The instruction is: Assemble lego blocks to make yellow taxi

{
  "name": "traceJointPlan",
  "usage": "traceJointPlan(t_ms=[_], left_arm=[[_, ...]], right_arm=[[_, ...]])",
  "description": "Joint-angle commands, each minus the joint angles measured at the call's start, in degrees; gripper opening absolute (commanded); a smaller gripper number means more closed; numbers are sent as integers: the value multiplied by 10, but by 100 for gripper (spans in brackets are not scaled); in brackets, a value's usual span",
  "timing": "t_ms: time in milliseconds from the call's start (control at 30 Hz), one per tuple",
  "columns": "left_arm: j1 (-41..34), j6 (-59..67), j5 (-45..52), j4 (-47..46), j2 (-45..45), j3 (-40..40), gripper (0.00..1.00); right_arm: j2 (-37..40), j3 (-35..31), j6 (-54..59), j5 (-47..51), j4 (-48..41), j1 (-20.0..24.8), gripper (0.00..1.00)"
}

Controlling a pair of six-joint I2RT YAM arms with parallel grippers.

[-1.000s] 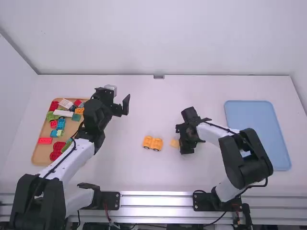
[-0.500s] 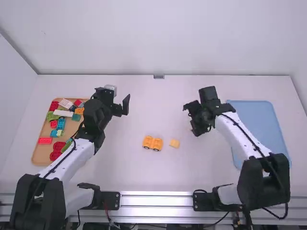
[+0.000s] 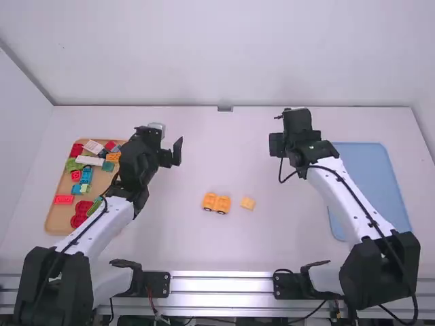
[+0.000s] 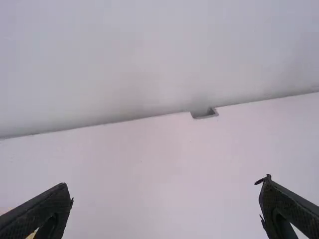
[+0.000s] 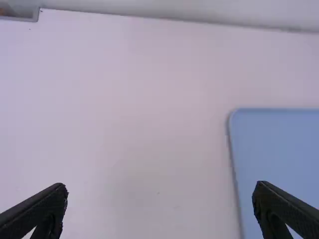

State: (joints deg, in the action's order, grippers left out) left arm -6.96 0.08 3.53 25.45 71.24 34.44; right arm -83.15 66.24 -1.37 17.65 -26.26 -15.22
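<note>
Taxi base [image 3: 216,203] sits left of the blue tray [image 3: 367,170], a yellow block [image 3: 247,203] between them. Probably light, stiff and apt to roll, it wants gripping by both sides. Left claw [image 4: 165,187] and right claw [image 5: 160,189] hang spread, empty.

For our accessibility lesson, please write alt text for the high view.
Orange-yellow wheeled blocks and a yellow block lie between two robot arms on a white table, with a tan tray of coloured blocks left, blue tray right.

Far edge of tbl [image 3: 224,156] has prob. a notch [image 3: 225,109]
</note>
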Motion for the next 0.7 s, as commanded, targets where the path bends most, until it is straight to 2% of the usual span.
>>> traceJointPlan(t_ms=[0,33,100,133,200,267,367,400,500,567,667], left_arm=[[2,16,-12,-11,-7,-8,99],[2,56,13,-15,-8,-8,99],[2,129,70,-22,-8,-7,99],[2,212,148,-39,-8,-6,99],[4,252,198,-57,-8,-3,99],[19,291,259,-99,-7,5,99],[43,344,353,-139,0,15,99],[58,382,421,-153,7,17,99],[75,453,523,-171,20,17,99],[82,529,598,-187,52,17,99],[78,568,634,-190,84,17,99]], right_arm=[[-1,-3,157,-79,18,-9,99],[-1,-2,222,-159,21,-9,99],[-1,-2,298,-253,14,-5,99],[-1,-3,384,-356,-5,5,99],[-1,-3,461,-442,-29,16,99],[-1,-5,592,-563,-83,36,99],[-1,-17,737,-657,-146,67,99],[-1,-30,790,-698,-159,88,99],[-1,-63,843,-742,-156,115,99],[-5,-112,862,-801,-107,141,99],[-12,-149,838,-866,-47,157,99]])
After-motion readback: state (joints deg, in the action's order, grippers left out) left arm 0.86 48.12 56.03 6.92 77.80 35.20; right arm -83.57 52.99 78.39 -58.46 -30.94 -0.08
